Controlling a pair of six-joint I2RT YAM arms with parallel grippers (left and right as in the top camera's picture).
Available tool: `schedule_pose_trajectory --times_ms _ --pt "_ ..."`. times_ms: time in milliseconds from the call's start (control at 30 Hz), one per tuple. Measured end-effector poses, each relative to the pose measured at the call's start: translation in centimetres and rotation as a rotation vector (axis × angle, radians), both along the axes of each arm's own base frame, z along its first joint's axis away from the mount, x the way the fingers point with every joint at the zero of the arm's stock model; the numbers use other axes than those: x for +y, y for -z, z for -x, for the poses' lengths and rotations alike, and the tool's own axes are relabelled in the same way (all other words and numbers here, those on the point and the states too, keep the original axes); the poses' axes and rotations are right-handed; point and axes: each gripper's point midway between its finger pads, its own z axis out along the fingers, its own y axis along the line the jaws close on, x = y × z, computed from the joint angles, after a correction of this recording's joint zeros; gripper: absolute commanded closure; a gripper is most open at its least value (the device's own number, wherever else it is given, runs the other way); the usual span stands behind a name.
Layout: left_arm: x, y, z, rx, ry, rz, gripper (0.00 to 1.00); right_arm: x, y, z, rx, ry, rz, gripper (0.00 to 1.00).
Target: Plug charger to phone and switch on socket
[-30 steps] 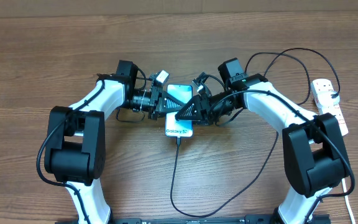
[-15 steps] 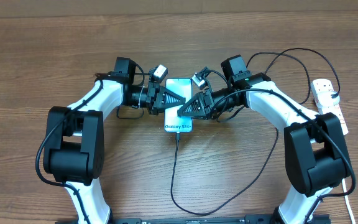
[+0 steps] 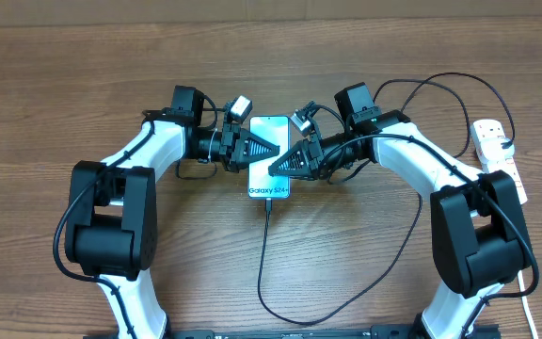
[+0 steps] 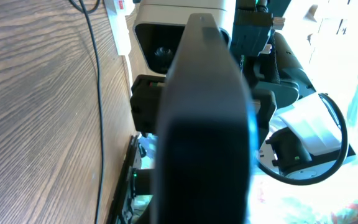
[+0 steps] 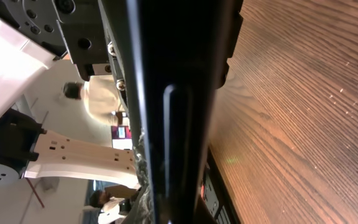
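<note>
The phone (image 3: 269, 185), light blue with dark text at its near end, sits between both grippers at the table's centre. My left gripper (image 3: 273, 149) reaches in from the left and is shut on the phone's left side. From the right, my right gripper (image 3: 275, 169) is shut on the opposite side. In both wrist views the phone's dark edge (image 4: 204, 124) (image 5: 173, 93) fills the middle. The charger (image 3: 263, 254) meets the phone's near end, loops down and right, then runs toward the socket (image 3: 495, 151) at the right edge.
The wooden table (image 3: 45, 104) lies bare to the left and at the back. The charger's loop crosses the near middle and passes the right arm (image 3: 412, 160). A white cord (image 3: 529, 315) trails from the socket at the lower right. The socket (image 4: 120, 25) and a black cable (image 4: 98, 93) show in the left wrist view.
The right gripper has closed onto the phone's right side. The phone has shifted slightly toward the back and straightened. The left gripper kept its hold.
</note>
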Motion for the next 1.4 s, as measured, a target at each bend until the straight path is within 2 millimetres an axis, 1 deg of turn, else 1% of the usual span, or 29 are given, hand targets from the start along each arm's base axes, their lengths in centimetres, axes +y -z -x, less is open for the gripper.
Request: schedule_pose_trajectory --times_ms 1000,1033,1067,1100,1167,1200,1267,1400 --pt "0.1 0.3 -0.1 -0.006 -0.006 -0.020 0.96 0.0 0.3 -0.2 0.011 0.019 0.044 0.96" --pt "0.1 0.4 -0.1 -0.006 -0.006 -0.020 0.96 0.0 0.3 -0.2 0.010 0.019 0.045 0.93" --pt "0.1 0.4 -0.1 -0.006 -0.006 -0.020 0.96 0.0 0.3 -0.2 0.011 0.020 0.046 0.85" --pt "0.1 0.5 -0.1 -0.004 -0.007 -0.027 0.96 0.0 0.4 -0.2 0.014 0.022 0.053 0.71" --pt "0.1 0.8 -0.2 0.000 -0.011 -0.050 0.96 0.0 1.2 -0.3 0.010 0.034 0.103 0.47" --pt "0.1 0.9 -0.2 0.003 -0.012 -0.056 0.96 0.0 1.5 -0.4 0.003 0.038 0.118 0.40" --pt "0.1 1.0 -0.2 0.005 -0.013 -0.056 0.96 -0.1 2.0 -0.5 -0.007 0.045 0.147 0.33" --pt "0.1 1.0 -0.2 0.005 -0.013 -0.059 0.96 -0.2 2.5 -0.7 -0.021 0.054 0.176 0.32"
